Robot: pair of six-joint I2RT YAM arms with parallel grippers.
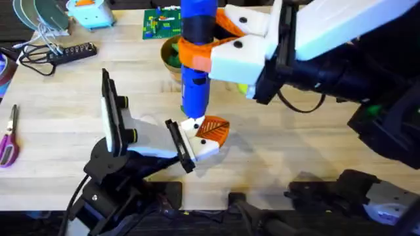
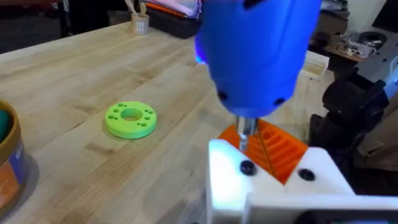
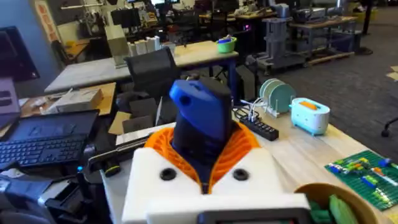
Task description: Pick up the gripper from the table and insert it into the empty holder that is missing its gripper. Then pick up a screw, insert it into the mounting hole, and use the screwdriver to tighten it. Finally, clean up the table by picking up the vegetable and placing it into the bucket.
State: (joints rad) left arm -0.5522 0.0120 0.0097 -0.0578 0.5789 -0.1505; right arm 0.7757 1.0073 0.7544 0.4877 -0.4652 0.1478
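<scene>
The blue screwdriver [image 1: 195, 72] stands upright over the table's middle with my right gripper [image 1: 211, 54] shut on its body; in the right wrist view the screwdriver [image 3: 200, 118] sits between the orange pads [image 3: 239, 146]. Its metal bit [image 2: 246, 129] points down onto the white holder [image 1: 205, 148], which carries the orange gripper [image 1: 214, 130]. That holder is part of my left gripper [image 1: 197, 141], reaching in from the near left. The bucket [image 1: 168, 47] stands behind the screwdriver with bright green toys inside. The vegetable is hidden.
A green ring disc [image 2: 130, 119] lies flat on the wood. At the far edge are a green baseplate with toy bricks, a power strip [image 1: 71, 52] and a light blue box [image 1: 92, 13]. Purple-handled scissors [image 1: 9, 139] lie at the left edge.
</scene>
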